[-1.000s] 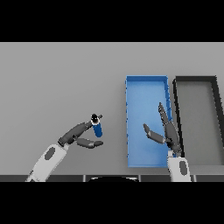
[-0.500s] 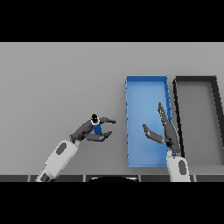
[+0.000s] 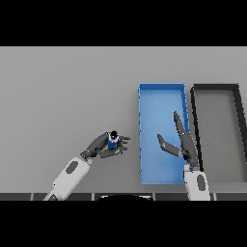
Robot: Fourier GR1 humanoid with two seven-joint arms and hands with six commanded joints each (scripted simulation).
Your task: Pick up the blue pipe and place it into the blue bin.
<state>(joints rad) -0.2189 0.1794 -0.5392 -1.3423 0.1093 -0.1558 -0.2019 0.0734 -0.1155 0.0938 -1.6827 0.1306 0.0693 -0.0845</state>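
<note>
Head view: left hand (image 3: 107,146) has its fingers curled round the blue pipe (image 3: 113,141), which stands roughly upright in the grasp, dark end up, over the grey table (image 3: 67,91) left of the blue bin (image 3: 161,96). Right hand (image 3: 182,142) is over the bin's right side, fingers straight, thumb spread, holding nothing. A dark bin (image 3: 216,88) sits just right of the blue one.

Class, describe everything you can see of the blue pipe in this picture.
The blue pipe is a small, short blue piece with a dark, round open end facing up toward the camera, so it seems roughly upright. Its material cannot be told. The left robot hand is curled round it, hiding most of its body. It sits left of the blue bin, outside it. Whether it touches the table cannot be told.
</note>
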